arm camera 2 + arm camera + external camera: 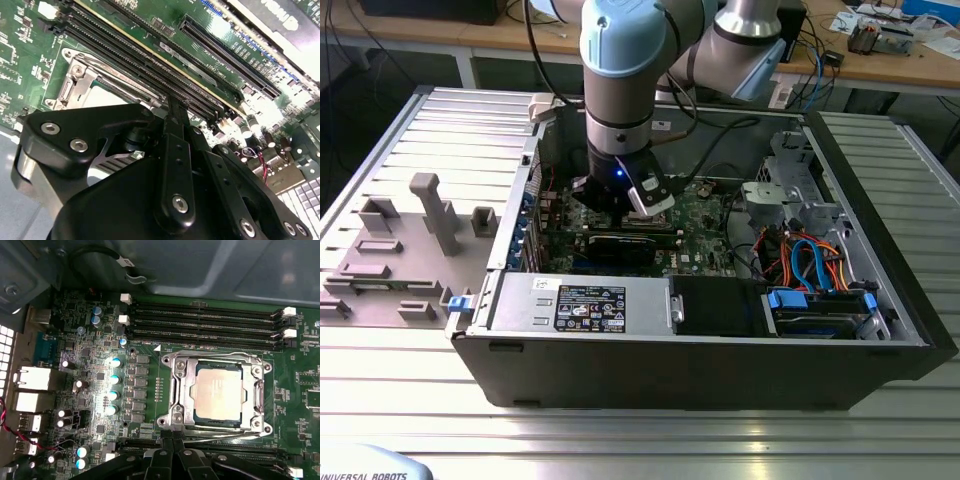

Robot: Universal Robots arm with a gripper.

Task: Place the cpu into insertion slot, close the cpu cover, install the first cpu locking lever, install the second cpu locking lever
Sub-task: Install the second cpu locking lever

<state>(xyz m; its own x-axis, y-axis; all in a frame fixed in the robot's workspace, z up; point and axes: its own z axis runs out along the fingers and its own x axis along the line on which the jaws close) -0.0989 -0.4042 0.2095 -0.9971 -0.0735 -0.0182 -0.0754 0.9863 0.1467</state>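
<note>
The arm is hanging low inside the open computer case (880, 300), its gripper (172, 445) with fingers (176, 127) pressed together, gripping nothing. Just beyond the fingertips the cpu (220, 392) is sitting in the insertion slot (176, 390), with the cpu cover (187, 392) lying closed around it.

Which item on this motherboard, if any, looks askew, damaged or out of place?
Nothing stands out. In the first wrist view the cpu sits square in the insertion slot, with the cpu cover flat around it. The gripper hangs beside the slot.
</note>
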